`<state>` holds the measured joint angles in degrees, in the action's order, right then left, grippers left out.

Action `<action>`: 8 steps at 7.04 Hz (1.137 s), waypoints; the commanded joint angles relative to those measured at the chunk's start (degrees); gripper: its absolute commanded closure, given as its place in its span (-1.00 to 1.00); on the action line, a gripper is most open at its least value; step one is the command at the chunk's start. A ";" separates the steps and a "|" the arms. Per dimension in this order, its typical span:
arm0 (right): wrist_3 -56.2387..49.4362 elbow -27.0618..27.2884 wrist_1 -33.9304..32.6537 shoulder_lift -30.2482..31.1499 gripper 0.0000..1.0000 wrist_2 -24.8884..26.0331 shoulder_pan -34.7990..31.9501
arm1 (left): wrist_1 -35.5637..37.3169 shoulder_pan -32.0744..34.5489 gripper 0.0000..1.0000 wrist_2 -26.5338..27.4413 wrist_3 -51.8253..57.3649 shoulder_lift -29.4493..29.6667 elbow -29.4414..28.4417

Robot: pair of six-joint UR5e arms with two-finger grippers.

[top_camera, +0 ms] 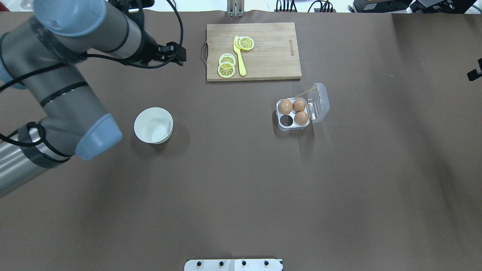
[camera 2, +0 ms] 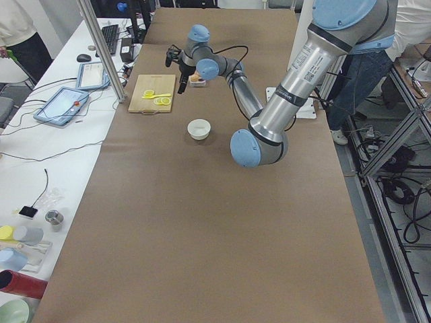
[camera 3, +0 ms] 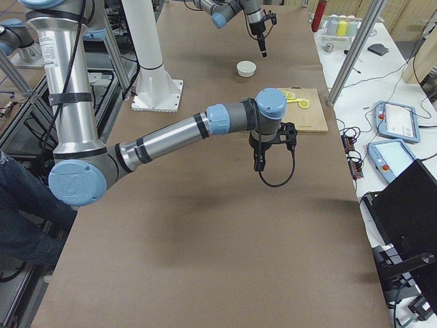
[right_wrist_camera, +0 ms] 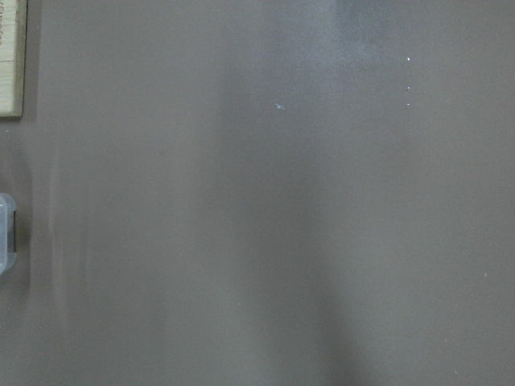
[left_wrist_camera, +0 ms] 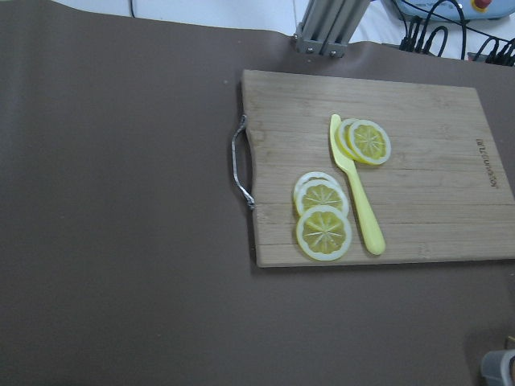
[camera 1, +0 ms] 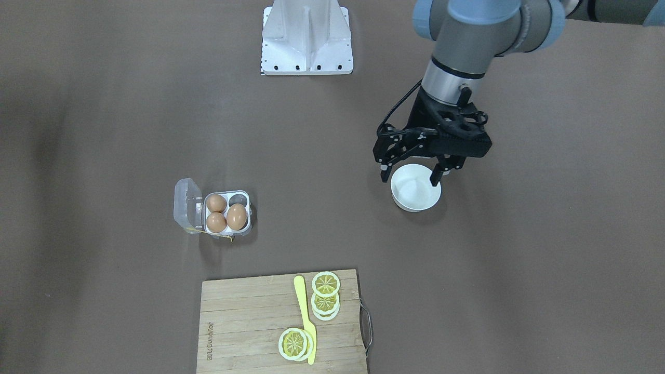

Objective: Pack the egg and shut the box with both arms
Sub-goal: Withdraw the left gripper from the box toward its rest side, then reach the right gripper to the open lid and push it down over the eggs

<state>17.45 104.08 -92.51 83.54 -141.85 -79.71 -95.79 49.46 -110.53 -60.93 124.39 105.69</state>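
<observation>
Left tool (camera 1: 410,178) spread, right tool (camera 3: 258,164) spread; one box (camera 1: 187,205) holds three eggs (camera 1: 236,216).

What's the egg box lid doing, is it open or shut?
Open. The box has its clear lid flipped back beside the cells, not over them, so the eggs sit uncovered.

Box (right_wrist_camera: 6,233) mostly beyond right wrist view's edge
</observation>
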 commanded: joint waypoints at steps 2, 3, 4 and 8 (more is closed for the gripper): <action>20.81 -10.36 27.21 -0.83 -0.08 7.43 9.88 | 1.31 9.06 -0.95 -8.73 7.30 -5.73 3.56; 26.96 -13.00 33.47 -2.66 0.35 8.07 14.01 | 1.31 9.16 -0.95 -8.82 7.32 -5.65 3.21; 31.46 -15.38 38.15 -4.85 0.80 8.34 16.31 | 1.22 9.16 -0.95 -8.82 7.32 -5.56 3.03; 38.10 -15.40 41.18 -7.59 1.00 11.42 22.57 | 1.22 9.08 -0.95 -8.73 7.58 -5.30 1.98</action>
<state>54.43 88.61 -51.58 76.91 -130.19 -58.36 -94.54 58.55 -119.31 -53.51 119.04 107.93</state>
